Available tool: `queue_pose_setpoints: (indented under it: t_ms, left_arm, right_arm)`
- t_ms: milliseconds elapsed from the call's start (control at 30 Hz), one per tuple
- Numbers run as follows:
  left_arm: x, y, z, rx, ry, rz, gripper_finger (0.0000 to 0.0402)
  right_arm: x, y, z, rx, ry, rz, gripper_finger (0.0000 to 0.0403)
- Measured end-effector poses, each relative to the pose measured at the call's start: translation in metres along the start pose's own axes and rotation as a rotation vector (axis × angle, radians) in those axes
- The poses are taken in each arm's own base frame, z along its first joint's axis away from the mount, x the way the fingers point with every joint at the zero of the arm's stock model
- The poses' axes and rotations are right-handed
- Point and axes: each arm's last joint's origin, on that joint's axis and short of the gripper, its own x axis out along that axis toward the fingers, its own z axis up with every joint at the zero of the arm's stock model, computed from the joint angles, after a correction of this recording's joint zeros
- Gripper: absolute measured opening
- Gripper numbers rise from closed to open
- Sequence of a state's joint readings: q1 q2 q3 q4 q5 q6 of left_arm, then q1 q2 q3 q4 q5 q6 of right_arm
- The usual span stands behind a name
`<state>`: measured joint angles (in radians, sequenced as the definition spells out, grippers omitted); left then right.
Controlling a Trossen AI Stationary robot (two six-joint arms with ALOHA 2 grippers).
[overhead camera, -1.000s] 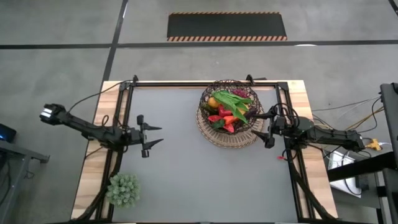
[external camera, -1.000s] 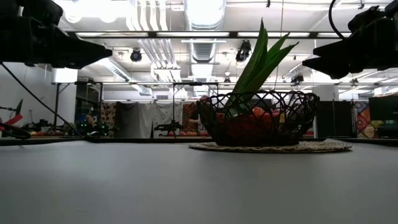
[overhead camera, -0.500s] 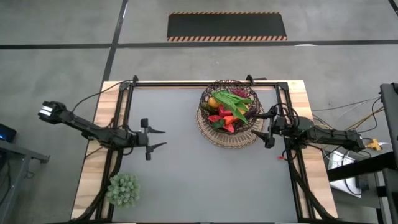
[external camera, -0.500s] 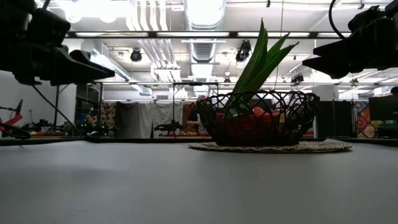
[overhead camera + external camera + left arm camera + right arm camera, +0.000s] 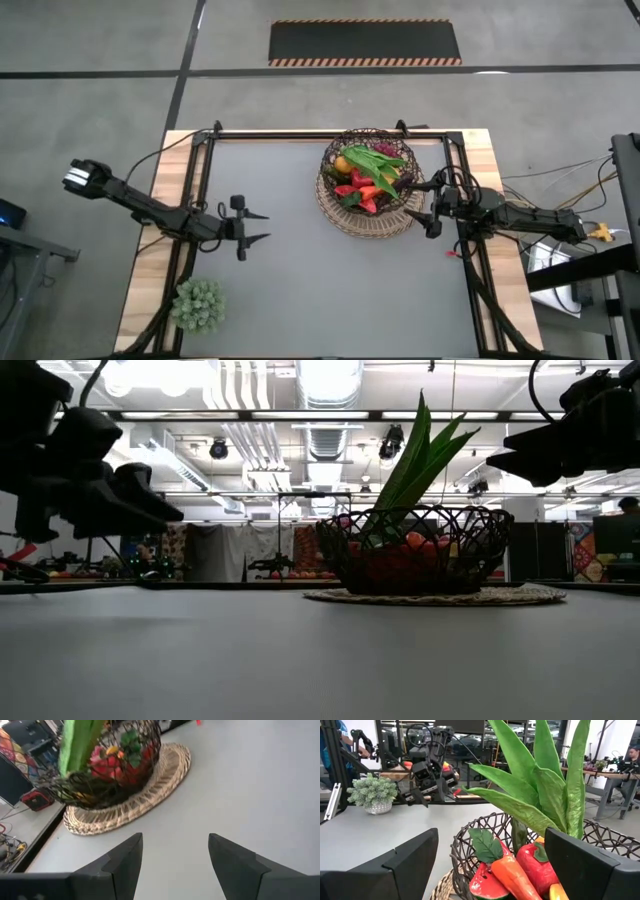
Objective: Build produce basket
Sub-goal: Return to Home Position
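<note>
As right gripper [image 5: 430, 214] and left gripper [image 5: 262, 226] hang jaws apart, the right at basket's [image 5: 327, 180] 4 o'clock, a swing could topple it.

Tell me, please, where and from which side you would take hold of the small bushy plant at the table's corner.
Grip the pale pot beneath the foliage, coming in level from the middle of the table. From above, the bushy plant hides its pot, so a top-down grasp would probably catch only leaves.
</note>
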<state>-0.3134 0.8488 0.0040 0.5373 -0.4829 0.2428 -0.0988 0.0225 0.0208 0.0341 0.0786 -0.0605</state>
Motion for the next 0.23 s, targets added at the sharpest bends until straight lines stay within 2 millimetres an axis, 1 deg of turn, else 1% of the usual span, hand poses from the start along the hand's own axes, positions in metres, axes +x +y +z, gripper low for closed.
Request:
queue_pose_setpoints:
  t_ms: [233]
  left_arm:
    - [0.0049,-0.0052,-0.0102,0.046,0.085,-0.021,0.0209]
  right_arm:
    - [0.0000,0.0000,0.0000,0.000,0.000,0.000,0.0347]
